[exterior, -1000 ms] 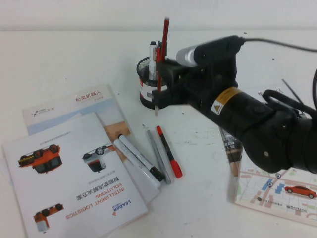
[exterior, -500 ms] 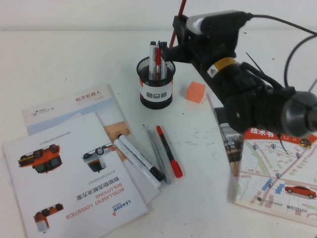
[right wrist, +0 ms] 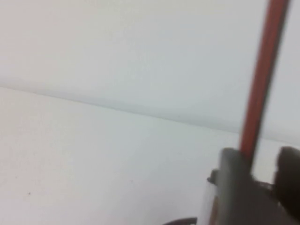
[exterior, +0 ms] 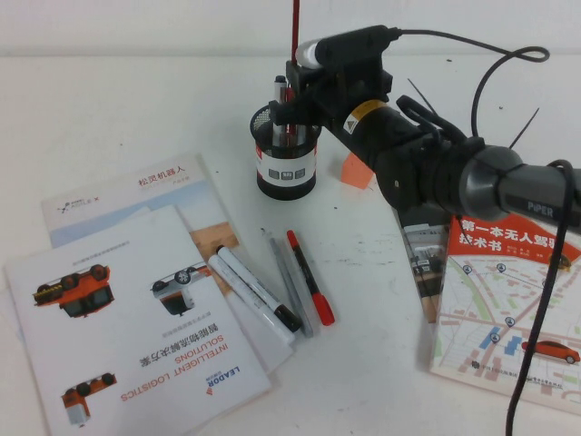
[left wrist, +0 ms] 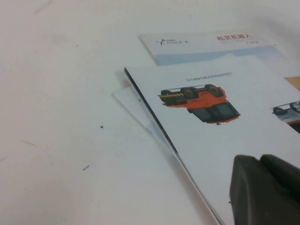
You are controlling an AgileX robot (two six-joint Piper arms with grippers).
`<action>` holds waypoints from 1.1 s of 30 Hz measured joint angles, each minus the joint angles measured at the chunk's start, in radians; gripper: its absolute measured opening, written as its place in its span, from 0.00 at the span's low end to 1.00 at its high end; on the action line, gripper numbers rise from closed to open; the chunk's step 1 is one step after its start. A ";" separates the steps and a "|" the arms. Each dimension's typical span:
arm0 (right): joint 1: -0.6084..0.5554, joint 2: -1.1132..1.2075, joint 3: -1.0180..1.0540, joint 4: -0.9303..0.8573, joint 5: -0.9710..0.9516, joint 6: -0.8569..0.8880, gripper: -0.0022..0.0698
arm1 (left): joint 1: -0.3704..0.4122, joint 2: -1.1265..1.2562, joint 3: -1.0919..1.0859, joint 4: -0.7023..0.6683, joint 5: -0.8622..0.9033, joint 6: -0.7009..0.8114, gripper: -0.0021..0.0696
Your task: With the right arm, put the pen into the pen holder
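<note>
The pen (exterior: 295,32) is a thin dark red stick standing upright, its top running out of the high view. My right gripper (exterior: 290,91) is shut on its lower part, directly over the black mesh pen holder (exterior: 287,168) with its white label band. The pen's lower end is hidden behind the gripper and the holder's rim. In the right wrist view the pen (right wrist: 260,79) runs down between the two dark fingers of the right gripper (right wrist: 260,161). My left gripper (left wrist: 259,161) shows only in the left wrist view, shut and empty, low over a brochure.
Other pens (exterior: 280,91) stand in the holder. A white marker (exterior: 254,289), a grey pen (exterior: 290,286) and a red marker (exterior: 310,289) lie in front of it. Brochures (exterior: 136,309) lie at left, a map book (exterior: 508,300) at right, and an orange cube (exterior: 356,170) sits beside the holder.
My right gripper has swung left from behind the holder's right side to over its mouth. The pen has gone from tilted to upright.
</note>
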 joint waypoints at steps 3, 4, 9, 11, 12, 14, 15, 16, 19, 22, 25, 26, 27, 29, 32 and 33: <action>0.000 0.000 0.000 0.000 0.018 0.000 0.41 | 0.000 0.000 0.000 0.000 0.000 0.000 0.03; 0.000 -0.002 0.000 0.000 0.031 0.000 0.46 | 0.000 0.000 0.000 0.000 0.000 0.000 0.03; 0.000 -0.070 0.000 0.041 0.190 0.052 0.38 | 0.000 0.000 0.000 0.000 0.000 0.000 0.03; 0.000 -0.127 0.003 0.054 0.255 0.060 0.18 | 0.000 0.000 0.000 0.000 0.000 0.000 0.03; 0.000 -0.154 0.013 0.056 0.269 0.063 0.13 | 0.000 0.000 0.000 0.000 0.000 0.000 0.03; 0.000 -0.222 0.056 0.056 0.276 0.066 0.06 | 0.000 0.000 0.000 0.000 0.000 0.000 0.03; 0.000 -0.264 0.091 0.056 0.270 0.068 0.04 | 0.000 0.000 0.000 0.000 0.000 0.000 0.03; 0.000 -0.309 0.134 0.056 0.252 0.068 0.03 | 0.000 0.000 0.000 0.000 0.000 0.000 0.03; 0.000 -0.457 0.293 0.056 0.176 0.070 0.01 | 0.000 0.000 0.000 0.000 0.000 0.000 0.03; 0.000 -0.611 0.460 0.051 0.130 0.071 0.01 | 0.000 0.000 0.000 0.000 0.000 0.000 0.03; 0.002 -0.765 0.596 0.030 0.125 0.071 0.00 | 0.000 0.000 0.000 0.000 0.000 0.000 0.03; 0.002 -0.818 0.635 0.025 0.136 0.071 0.00 | 0.000 0.000 0.000 0.000 0.000 0.000 0.03; 0.004 -0.870 0.670 0.023 0.150 0.071 0.00 | 0.000 0.000 0.000 0.000 0.000 0.000 0.03; 0.008 -0.968 0.727 0.018 0.190 0.071 0.00 | 0.000 0.000 0.000 0.000 0.000 0.000 0.03; 0.010 -1.094 0.786 0.013 0.261 0.071 0.00 | 0.000 0.000 0.000 0.000 0.000 0.000 0.03; 0.010 -1.126 0.799 0.013 0.283 0.071 0.00 | 0.000 0.000 0.000 0.000 0.000 0.000 0.03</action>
